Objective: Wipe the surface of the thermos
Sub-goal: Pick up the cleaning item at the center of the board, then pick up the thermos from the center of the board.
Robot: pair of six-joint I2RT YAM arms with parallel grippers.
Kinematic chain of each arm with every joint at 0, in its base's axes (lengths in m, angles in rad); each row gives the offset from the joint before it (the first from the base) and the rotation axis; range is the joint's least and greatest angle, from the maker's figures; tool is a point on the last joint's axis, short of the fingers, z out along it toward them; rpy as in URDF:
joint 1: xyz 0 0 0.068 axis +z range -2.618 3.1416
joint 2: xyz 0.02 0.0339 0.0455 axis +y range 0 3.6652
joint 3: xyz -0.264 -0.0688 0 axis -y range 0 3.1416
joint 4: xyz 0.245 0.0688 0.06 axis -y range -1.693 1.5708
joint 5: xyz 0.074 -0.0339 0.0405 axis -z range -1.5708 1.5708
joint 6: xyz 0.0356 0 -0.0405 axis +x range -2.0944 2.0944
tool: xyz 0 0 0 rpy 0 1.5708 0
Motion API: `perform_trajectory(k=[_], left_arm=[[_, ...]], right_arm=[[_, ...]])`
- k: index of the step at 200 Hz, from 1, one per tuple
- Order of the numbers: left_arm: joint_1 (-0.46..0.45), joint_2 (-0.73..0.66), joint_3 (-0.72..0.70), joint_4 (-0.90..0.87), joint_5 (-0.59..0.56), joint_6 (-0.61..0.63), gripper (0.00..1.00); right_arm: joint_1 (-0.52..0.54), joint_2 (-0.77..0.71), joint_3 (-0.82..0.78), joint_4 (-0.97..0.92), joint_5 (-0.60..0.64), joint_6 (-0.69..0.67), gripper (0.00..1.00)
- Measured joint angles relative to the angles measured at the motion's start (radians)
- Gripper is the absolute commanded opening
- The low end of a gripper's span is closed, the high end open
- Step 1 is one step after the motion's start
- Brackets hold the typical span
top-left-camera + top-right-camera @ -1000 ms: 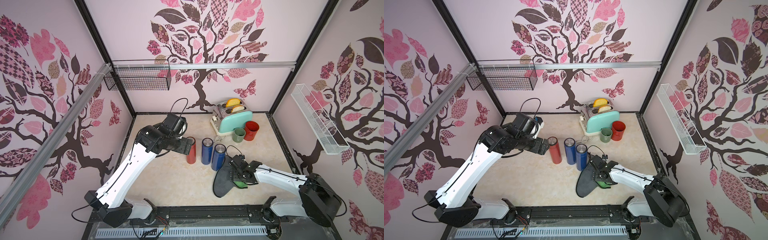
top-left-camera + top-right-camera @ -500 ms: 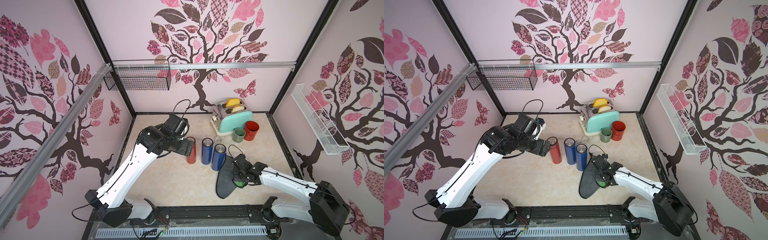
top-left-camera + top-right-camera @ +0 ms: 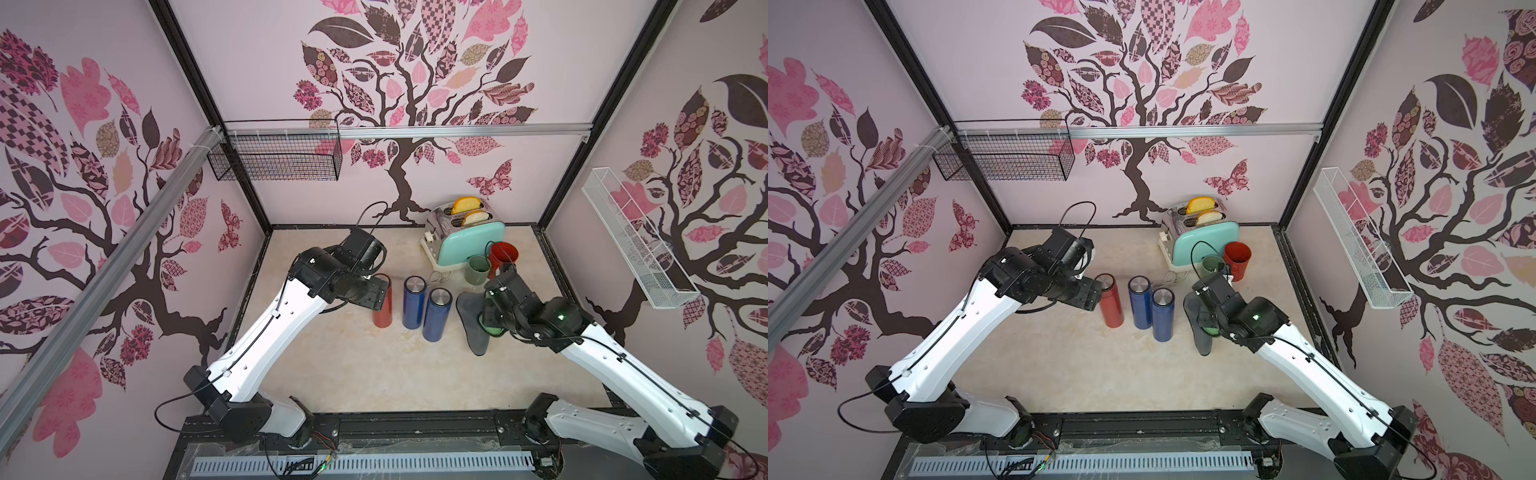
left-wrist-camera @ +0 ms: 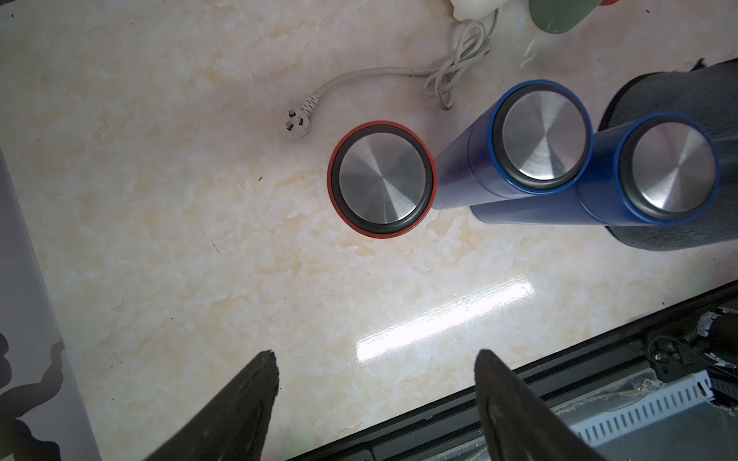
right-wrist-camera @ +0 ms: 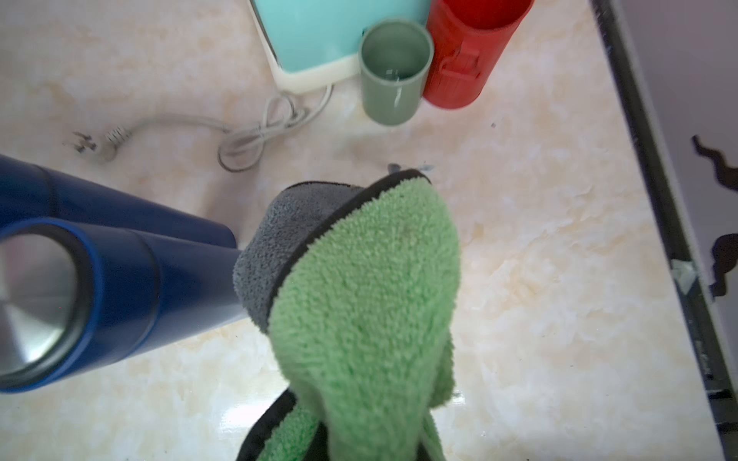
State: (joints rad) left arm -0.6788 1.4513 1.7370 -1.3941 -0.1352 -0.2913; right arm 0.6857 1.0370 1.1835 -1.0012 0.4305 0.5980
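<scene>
Three thermoses stand upright in a short row near the middle of the table [image 3: 332, 365]. A red thermos [image 3: 382, 307] is at the robot's left end, with a middle blue thermos [image 3: 413, 303] just beside it. An end blue thermos [image 3: 435, 316] stands close against that one, slightly nearer the robot. All three have brushed-metal lids.

The left gripper [image 4: 375, 383] hangs above the table. In both top views it sits close by the upper part of the red thermos. In the left wrist view its jaws stand well apart, with bare table showing between the two dark fingers [image 4: 251, 399]. The red thermos lies beyond the fingertips, not between them.

The right gripper [image 3: 490, 322] is clamped tight on a cloth [image 3: 471, 316], green on one face and grey on the other, with a black edge. The cloth hangs just beside the end blue thermos, on the robot's right of it, grey face toward the thermos. Whether cloth and thermos touch, I cannot tell. In the right wrist view the green pile fills the foreground and hides the fingertips.

Behind the row, by the back wall, sits a mint toaster [image 3: 469, 245] with two slices in its slots. A green cup [image 3: 478, 269] and a red cup [image 3: 505, 254] stand beside it. Its white cord [image 4: 399, 76] lies loose on the table, with the plug [image 4: 297, 123] near the red thermos.
</scene>
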Motion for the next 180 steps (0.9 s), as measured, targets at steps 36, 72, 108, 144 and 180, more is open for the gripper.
perform_trajectory(k=[36,72,108,144,180], left_arm=[[-0.001,0.108,0.08,-0.032,0.006,0.005,0.98],[0.0,0.227,0.156,-0.065,-0.002,0.023,0.98],[0.038,0.293,0.173,-0.082,0.014,0.038,0.98],[0.101,0.33,0.173,-0.086,0.048,0.057,0.98],[0.107,0.36,0.222,-0.093,0.074,0.079,0.98]], right_arm=[[0.0,-0.052,0.116,-0.056,0.058,-0.032,0.0],[0.0,-0.095,0.114,-0.074,0.083,-0.058,0.0],[0.0,-0.108,0.066,-0.065,0.09,-0.075,0.01],[0.0,-0.108,0.038,-0.054,0.09,-0.09,0.02],[0.0,-0.108,0.029,-0.014,0.085,-0.105,0.04]])
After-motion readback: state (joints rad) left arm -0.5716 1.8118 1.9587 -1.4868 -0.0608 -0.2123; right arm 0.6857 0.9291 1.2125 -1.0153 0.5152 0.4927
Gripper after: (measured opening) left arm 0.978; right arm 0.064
